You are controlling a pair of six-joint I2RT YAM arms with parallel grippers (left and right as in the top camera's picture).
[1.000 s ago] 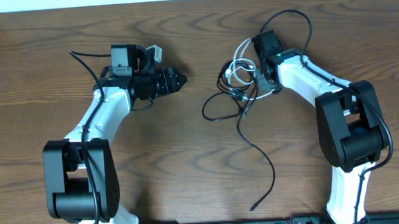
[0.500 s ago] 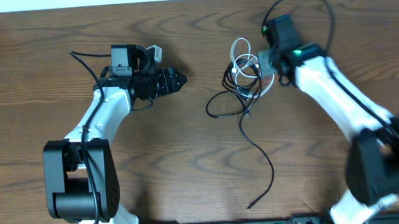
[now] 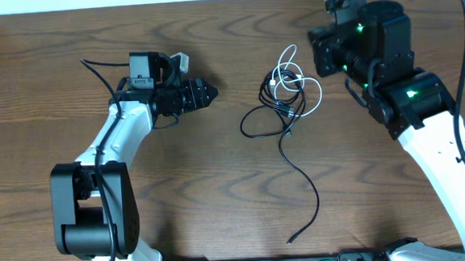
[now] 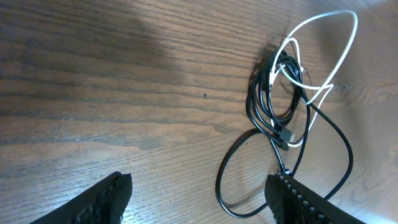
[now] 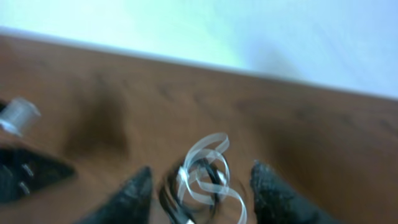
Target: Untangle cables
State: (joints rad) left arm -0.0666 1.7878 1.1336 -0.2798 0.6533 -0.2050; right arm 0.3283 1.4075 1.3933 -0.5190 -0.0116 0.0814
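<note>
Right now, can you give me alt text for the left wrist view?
A black cable and a white cable lie tangled in one bundle on the wooden table, toward the upper right. The fingers of the left gripper stand apart at the bottom edge, holding nothing.

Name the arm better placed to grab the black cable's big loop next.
Left, probably. The left gripper sits low with open jaws aimed at the black cable, whose loop lies on its side. The right gripper hangs on the far side by the white cable, its view blurred.
</note>
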